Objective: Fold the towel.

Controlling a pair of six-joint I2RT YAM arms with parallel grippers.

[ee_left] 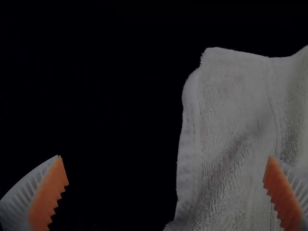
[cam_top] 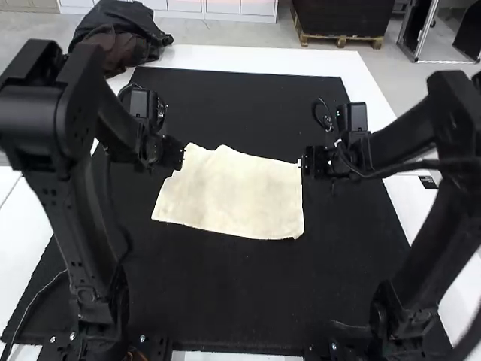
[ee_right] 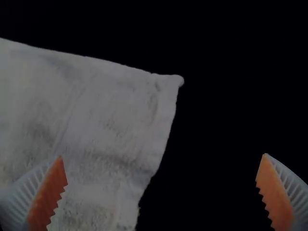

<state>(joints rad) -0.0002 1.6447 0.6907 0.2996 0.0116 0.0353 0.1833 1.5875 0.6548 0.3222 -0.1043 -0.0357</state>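
Black and bulky, the left arm (cam_top: pixel 30 113) looms at the upper left of the high view, its jointed black twin, the right arm (cam_top: pixel 451 113), at the right. Between them, mid-frame on a black mat (cam_top: pixel 248 301), lies a cream terry towel (cam_top: pixel 233 195), spread flat, its long axis running roughly left to right. The left gripper (ee_left: pixel 165 156) sits by its upper left corner, the right gripper (ee_right: pixel 162 155) by its upper right. Each side edge lies inward of its own gripper, so neither arm looks clearly nearer, and a two-handed pinch seems the likely next move. Both grippers are spread wide, pinching nothing. The high view gives the towel's whole outline; the left wrist view brings out its stitched hem and a soft crease, with ribbed white fingers and orange pads (ee_left: pixel 48 197).
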